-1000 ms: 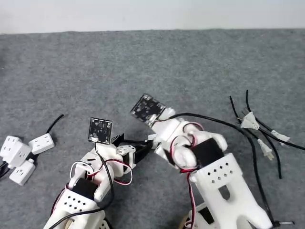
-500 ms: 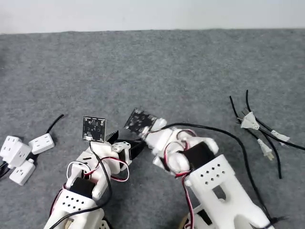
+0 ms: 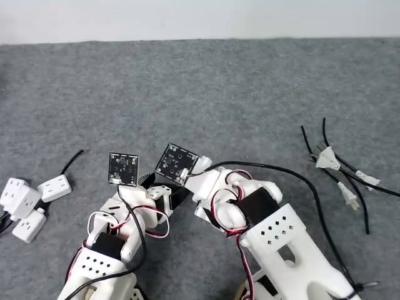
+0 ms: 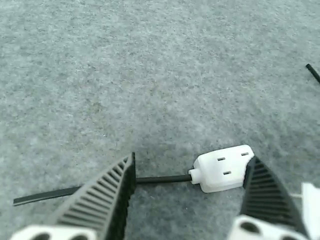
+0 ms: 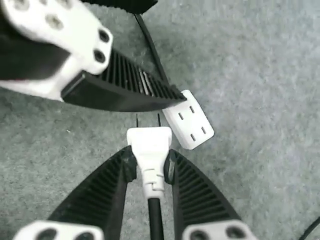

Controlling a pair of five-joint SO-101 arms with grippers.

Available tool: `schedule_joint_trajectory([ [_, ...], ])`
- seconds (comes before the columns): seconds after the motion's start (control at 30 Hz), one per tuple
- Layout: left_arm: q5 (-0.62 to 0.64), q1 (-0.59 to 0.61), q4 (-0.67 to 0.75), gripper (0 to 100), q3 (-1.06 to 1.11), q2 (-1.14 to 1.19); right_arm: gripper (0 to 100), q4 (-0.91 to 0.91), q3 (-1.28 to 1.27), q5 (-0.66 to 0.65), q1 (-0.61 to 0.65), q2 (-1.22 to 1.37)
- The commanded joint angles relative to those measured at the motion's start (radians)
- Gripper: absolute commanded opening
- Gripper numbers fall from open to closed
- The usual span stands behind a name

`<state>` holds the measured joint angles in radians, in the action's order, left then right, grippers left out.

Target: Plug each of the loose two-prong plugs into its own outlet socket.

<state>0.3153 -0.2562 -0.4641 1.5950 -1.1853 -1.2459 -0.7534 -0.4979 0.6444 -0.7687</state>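
Far to the left of the corded socket [image 4: 222, 167], a huddle of spare sockets [image 3: 25, 203] lay on the grey mat [image 3: 219, 87]. They were white blocks, close together, with a loose black cord end [image 3: 72, 161] just beyond them.

Nearer, my left gripper [image 4: 192, 159] stood low over the mat, its fingers spread wide and gripping nothing. The corded socket lay flat on the mat inside that gap, slotted face up. It was well clear of one finger [image 4: 112, 197] and right up against the other [image 4: 267, 192]; whether it actually touched that one I could not tell. The socket cord [image 4: 100, 184] ran out along the mat past the first finger.

Just to the right of the corded socket sat my right gripper [image 5: 150, 154], closed firmly on a white plug [image 5: 149, 140]. I had it by the body, its two prongs sticking out ahead of my fingertips and the plug cord [image 5: 155, 220] trailing back between the fingers. The prongs pointed at the ribbed finger of my left gripper, beside the corded socket and not into it; they were near the socket but apart from it. Seen from above, my two arms met at that spot, wrist to wrist, and the right wrist camera's cable looped away to the right.

Well to the right of the corded socket, the loose plugs [image 3: 328, 159] lay among tangled black cords, neither gripper touching them.
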Motion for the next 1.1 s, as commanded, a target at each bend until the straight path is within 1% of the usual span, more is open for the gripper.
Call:
schedule_joint_trajectory([
  [0.0,0.008,0.002,0.029,33,-0.031,-0.011,0.8,0.042,0.061,0.012,0.008,-0.022],
  [0.13,0.008,0.002,0.029,33,-0.03,-0.011,0.8,0.082,0.06,0.041,0.008,-0.022],
  [0.23,0.006,-0.003,0.026,33,-0.028,-0.009,0.8,0.104,0.06,0.038,0.008,-0.027],
  [0.47,-0.023,-0.11,0.029,33,0.025,-0.009,0.8,0.114,0.063,0.04,0.007,-0.033],
  [0.83,-0.026,-0.109,0.029,33,0.025,-0.009,0.8,0.097,0.06,0.035,0.002,-0.031],
  [0.93,-0.026,-0.109,0.029,33,0.025,-0.009,0.8,0.061,0.06,-0.028,-0.038,-0.03],
  [1.07,-0.026,-0.106,0.029,33,0.025,-0.009,0.8,0.053,0.06,-0.115,-0.151,-0.022],
])
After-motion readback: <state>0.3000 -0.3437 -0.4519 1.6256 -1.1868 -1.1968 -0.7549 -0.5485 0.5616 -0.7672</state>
